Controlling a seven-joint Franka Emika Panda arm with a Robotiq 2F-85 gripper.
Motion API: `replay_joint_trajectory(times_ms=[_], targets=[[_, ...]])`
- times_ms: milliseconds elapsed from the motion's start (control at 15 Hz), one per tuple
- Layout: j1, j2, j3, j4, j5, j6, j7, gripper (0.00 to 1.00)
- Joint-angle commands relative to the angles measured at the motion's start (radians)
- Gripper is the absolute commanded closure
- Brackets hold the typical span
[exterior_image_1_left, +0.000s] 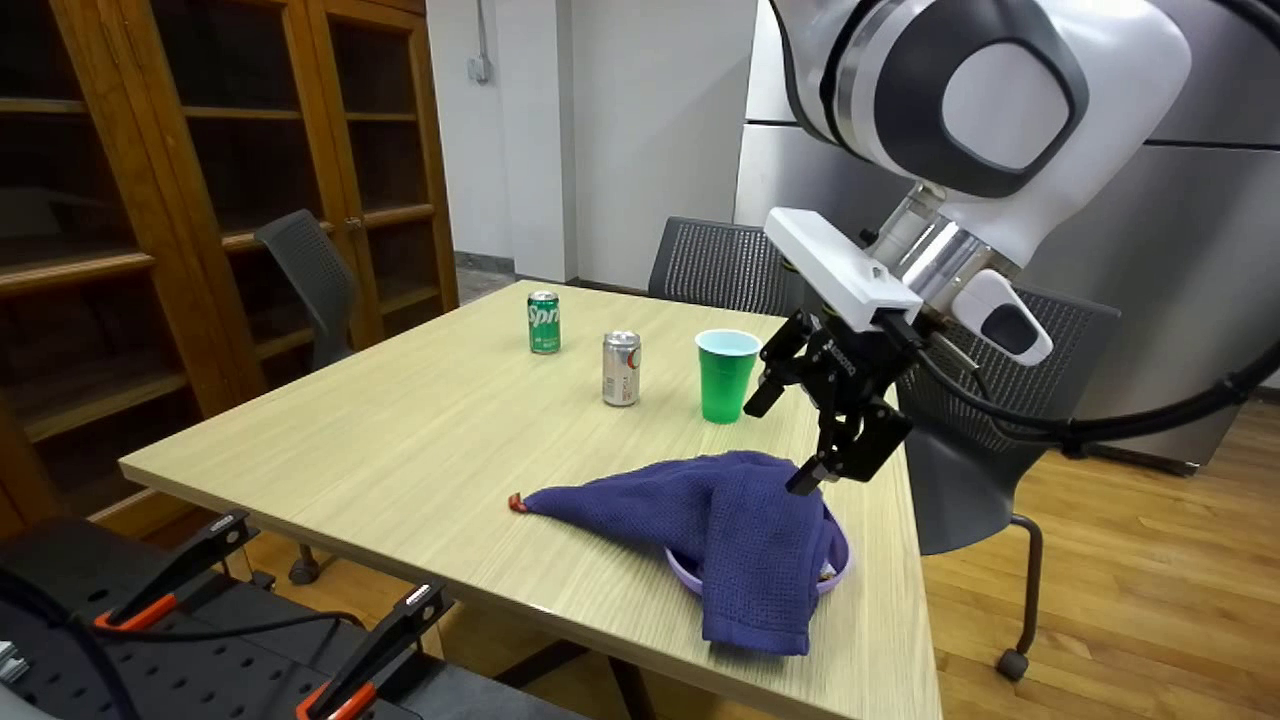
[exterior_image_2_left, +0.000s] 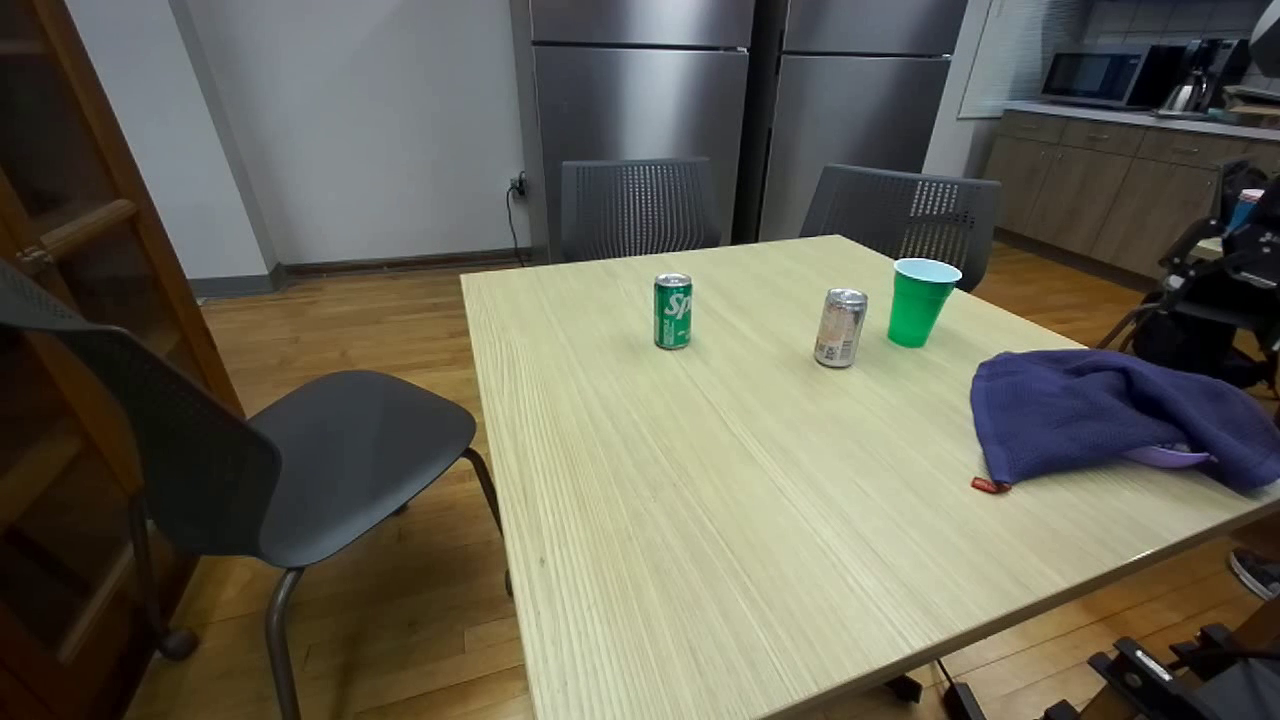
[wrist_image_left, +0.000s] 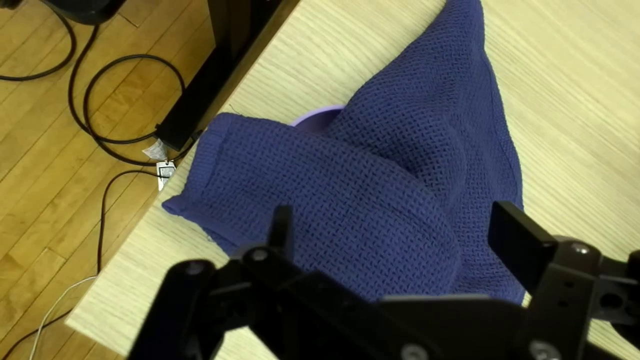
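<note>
My gripper (exterior_image_1_left: 777, 447) (wrist_image_left: 391, 215) stands open above the table, jaws wide apart and nothing between them. Under it, a dark blue woven towel (exterior_image_1_left: 765, 550) (exterior_image_2_left: 1110, 405) (wrist_image_left: 350, 200) lies draped over a purple bowl (exterior_image_1_left: 842, 560) (exterior_image_2_left: 1168, 457) (wrist_image_left: 320, 119). Only parts of the bowl's rim and side show; its contents are mostly hidden. One end of the towel hangs past the bowl onto the table, and another stretches away to a point. By that pointed end lies a small red item (exterior_image_1_left: 516, 502) (exterior_image_2_left: 990, 485), too small to identify.
Near the gripper stands a green cup (exterior_image_1_left: 724, 385) (exterior_image_2_left: 918, 310), upright. Beyond are a silver can (exterior_image_1_left: 621, 372) (exterior_image_2_left: 840, 330) and a green Sprite can (exterior_image_1_left: 544, 325) (exterior_image_2_left: 672, 315). Chairs (exterior_image_1_left: 718, 265) (exterior_image_2_left: 640, 205) surround the table (exterior_image_1_left: 420, 420) (exterior_image_2_left: 700, 520), whose edge runs close to the towel.
</note>
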Motion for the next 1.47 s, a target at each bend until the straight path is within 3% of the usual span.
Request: replay_joint_trajectory(times_ms=[0, 1400], targets=[[-0.007, 0.032, 0.011, 0.025, -0.04, -0.025, 0.029, 0.0], [-0.061, 0.128, 0.015, 0.06, -0.055, -0.019, 0.01, 0.0]])
